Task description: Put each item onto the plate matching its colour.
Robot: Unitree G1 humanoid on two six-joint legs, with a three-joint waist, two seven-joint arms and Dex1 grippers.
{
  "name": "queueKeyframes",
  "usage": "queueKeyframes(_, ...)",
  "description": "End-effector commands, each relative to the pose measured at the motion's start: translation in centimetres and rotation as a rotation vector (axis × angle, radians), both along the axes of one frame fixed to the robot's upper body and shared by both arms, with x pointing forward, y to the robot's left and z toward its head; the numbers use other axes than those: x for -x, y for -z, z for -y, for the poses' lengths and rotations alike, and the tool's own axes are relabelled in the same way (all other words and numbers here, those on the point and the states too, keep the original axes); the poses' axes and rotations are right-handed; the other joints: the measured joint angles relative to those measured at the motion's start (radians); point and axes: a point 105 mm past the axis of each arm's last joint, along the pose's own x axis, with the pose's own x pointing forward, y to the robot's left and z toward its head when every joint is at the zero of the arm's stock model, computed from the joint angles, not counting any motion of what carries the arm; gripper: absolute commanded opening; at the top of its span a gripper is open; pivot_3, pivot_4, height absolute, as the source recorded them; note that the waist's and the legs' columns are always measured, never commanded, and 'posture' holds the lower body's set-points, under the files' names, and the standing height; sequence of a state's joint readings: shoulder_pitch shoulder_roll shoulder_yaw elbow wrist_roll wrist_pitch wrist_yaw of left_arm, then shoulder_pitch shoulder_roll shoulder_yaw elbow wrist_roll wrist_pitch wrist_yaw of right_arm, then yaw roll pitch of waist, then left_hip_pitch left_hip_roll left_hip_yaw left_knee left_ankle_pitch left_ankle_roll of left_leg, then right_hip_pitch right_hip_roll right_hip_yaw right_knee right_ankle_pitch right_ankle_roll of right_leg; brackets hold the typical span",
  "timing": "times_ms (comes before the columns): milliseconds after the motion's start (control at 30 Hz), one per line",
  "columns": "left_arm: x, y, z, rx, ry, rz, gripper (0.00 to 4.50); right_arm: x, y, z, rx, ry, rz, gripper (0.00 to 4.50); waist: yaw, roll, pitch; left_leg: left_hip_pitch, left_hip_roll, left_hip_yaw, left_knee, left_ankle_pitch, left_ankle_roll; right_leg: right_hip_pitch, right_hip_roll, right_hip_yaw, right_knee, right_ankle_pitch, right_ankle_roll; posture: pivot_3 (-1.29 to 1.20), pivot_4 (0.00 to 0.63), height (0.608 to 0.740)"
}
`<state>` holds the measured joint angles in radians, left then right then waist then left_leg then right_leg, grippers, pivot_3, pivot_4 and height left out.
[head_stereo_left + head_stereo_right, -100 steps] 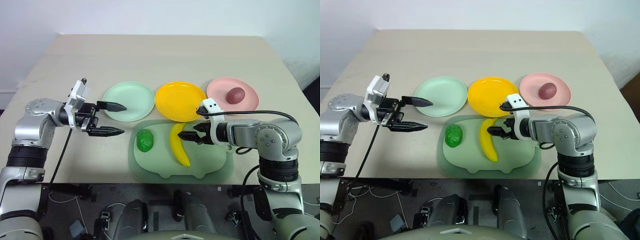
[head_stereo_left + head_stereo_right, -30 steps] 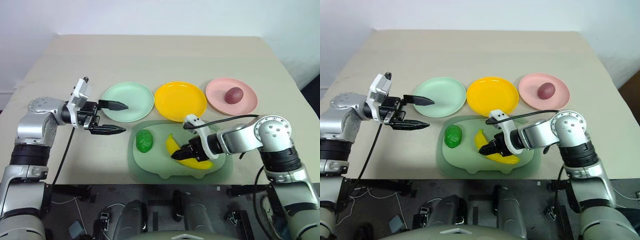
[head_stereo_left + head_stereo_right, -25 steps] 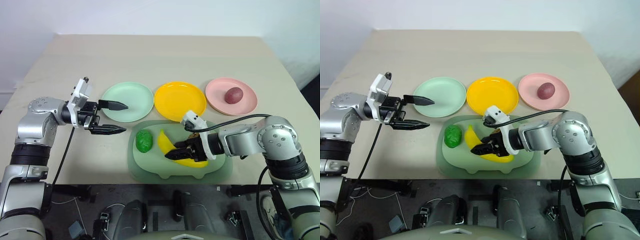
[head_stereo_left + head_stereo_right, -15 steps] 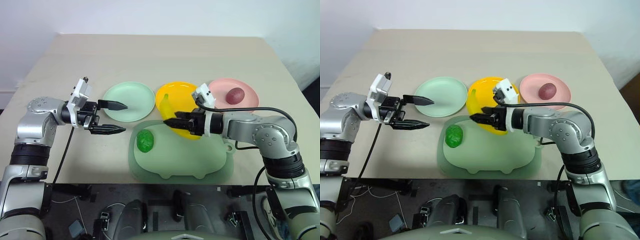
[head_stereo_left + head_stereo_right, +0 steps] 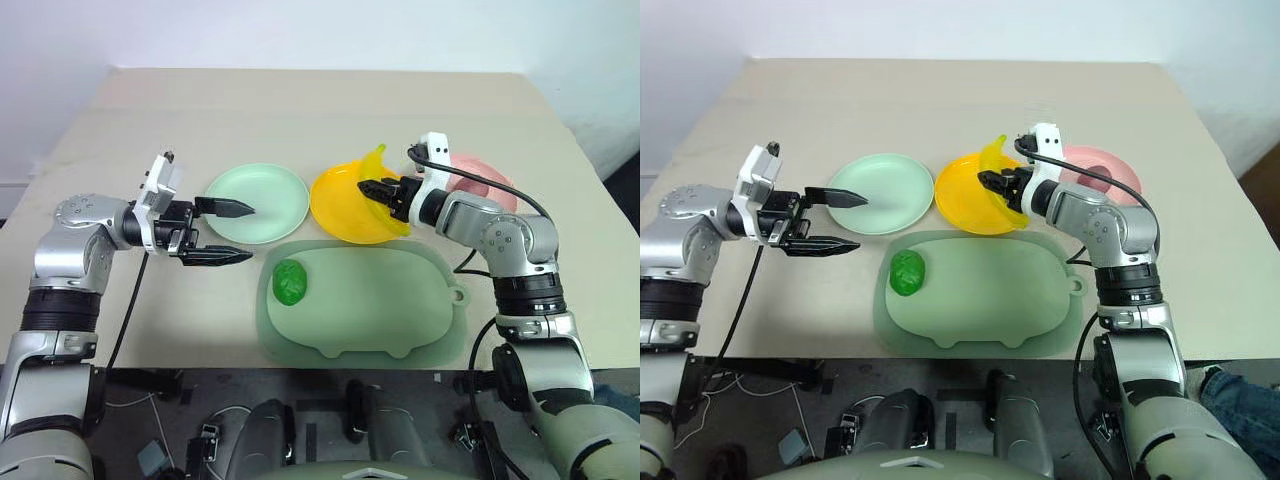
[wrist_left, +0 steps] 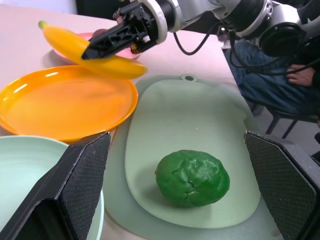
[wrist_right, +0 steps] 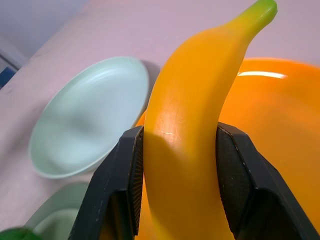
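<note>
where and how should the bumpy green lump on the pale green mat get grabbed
Probably across the middle of the bumpy dark green toy lump, from above. It lies low on the pale green rounded mat with bare mat all round, so fingers fit either side. The open left gripper is nearest.

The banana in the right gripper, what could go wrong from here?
The right gripper holds the banana in the air above the yellow plate. Let go from there, it might bounce or roll off the shallow rim. The banana sticks out past the fingers, so it could also tip as the grip opens.
</note>
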<state>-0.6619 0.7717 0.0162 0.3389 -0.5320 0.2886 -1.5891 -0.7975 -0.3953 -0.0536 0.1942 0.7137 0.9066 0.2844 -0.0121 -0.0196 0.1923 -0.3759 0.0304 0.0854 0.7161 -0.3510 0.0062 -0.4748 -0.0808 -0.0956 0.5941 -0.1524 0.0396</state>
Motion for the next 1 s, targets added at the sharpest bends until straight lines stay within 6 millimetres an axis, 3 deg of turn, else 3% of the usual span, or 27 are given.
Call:
queueKeyframes(33,0.3,-1.0,-0.1,0.007,0.002,0.042,4.5,-0.5,-1.5,0.0,0.039,0.0,0.077,1.67,-0.001,0.0,0.0,0.0,0.0,0.0,0.0,0.0,0.0,0.0,0.0,0.0,0.0,0.0,0.0,0.0,0.15,0.74)
queueKeyframes(267,0.5,-0.9,-0.1,0.008,-0.001,0.04,4.5,-1.2,-0.5,-0.8,0.144,-0.019,0.124,1.67,-0.004,0.0,0.0,0.0,0.0,0.0,0.0,0.0,0.0,0.0,0.0,0.0,0.0,0.0,0.0,0.0,0.15,0.74)
queueKeyframes(400,0.8,-1.0,-0.1,0.004,0.005,0.043,4.5,-1.7,-0.5,-0.7,0.061,-0.009,0.092,1.67,-0.004,0.0,0.0,0.0,0.0,0.0,0.0,0.0,0.0,0.0,0.0,0.0,0.0,0.0,0.0,0.0,0.15,0.74)
queueKeyframes(433,0.8,-0.9,-0.1,0.002,0.004,0.042,4.5,-1.8,-0.7,-0.6,0.04,-0.002,0.088,2.4,-0.003,0.0,0.0,0.0,0.0,0.0,0.0,0.0,0.0,0.0,0.0,0.0,0.0,0.0,0.0,0.0,0.15,0.74)
queueKeyframes(467,0.9,-0.9,-0.1,0.001,0.004,0.042,4.5,-1.9,-0.7,-0.5,0.036,0.006,0.086,2.59,-0.002,0.0,0.0,0.0,0.0,0.0,0.0,0.0,0.0,0.0,0.0,0.0,0.0,0.0,0.0,0.0,0.15,0.74)
queueKeyframes(600,1.0,-1.0,0.0,0.006,0.007,0.041,4.5,-2.1,-0.7,-0.5,0.094,0.009,0.112,4.06,-0.002,0.0,0.0,0.0,0.0,0.0,0.0,0.0,-0.001,0.0,0.0,0.0,0.0,0.0,0.0,0.0,0.15,0.74)
queueKeyframes(700,1.0,-1.0,0.0,0.008,0.008,0.045,4.5,-2.2,-0.6,-0.4,0.123,0.015,0.126,4.06,-0.003,0.001,0.0,0.0,0.0,0.0,0.0,0.0,-0.001,0.0,0.0,0.0,0.0,0.0,0.0,0.0,0.15,0.74)
queueKeyframes(833,1.1,-1.0,-0.1,0.01,0.003,0.046,4.5,-1.7,-4.5,-0.1,0.004,-0.033,0.32,4.06,-0.003,0.002,0.001,0.0,0.0,0.0,0.0,0.001,-0.001,0.0,0.0,0.0,0.0,0.0,0.0,0.0,0.15,0.74)
queueKeyframes(867,1.1,-1.0,-0.1,0.01,0.003,0.047,4.5,-1.3,-4.7,0.0,0.021,-0.062,0.358,4.06,-0.003,0.002,0.001,0.0,0.0,0.0,0.0,0.001,-0.001,0.0,0.0,0.0,0.0,0.0,0.0,0.0,0.15,0.74)
queueKeyframes(933,1.1,-1.1,0.0,0.016,0.0,0.05,4.5,-1.9,-5.5,2.2,0.073,0.038,0.496,4.06,-0.002,0.002,0.001,0.0,0.0,0.0,0.0,0.0,-0.001,0.0,0.0,0.0,0.0,0.0,0.0,0.0,0.15,0.74)
queueKeyframes(1000,1.1,-1.1,0.0,0.017,-0.001,0.052,4.5,-2.5,-5.1,4.2,0.089,0.107,0.518,4.06,-0.001,0.002,0.001,0.001,0.0,0.0,0.0,0.0,-0.001,0.0,0.0,0.0,0.0,0.0,0.0,0.0,0.15,0.74)
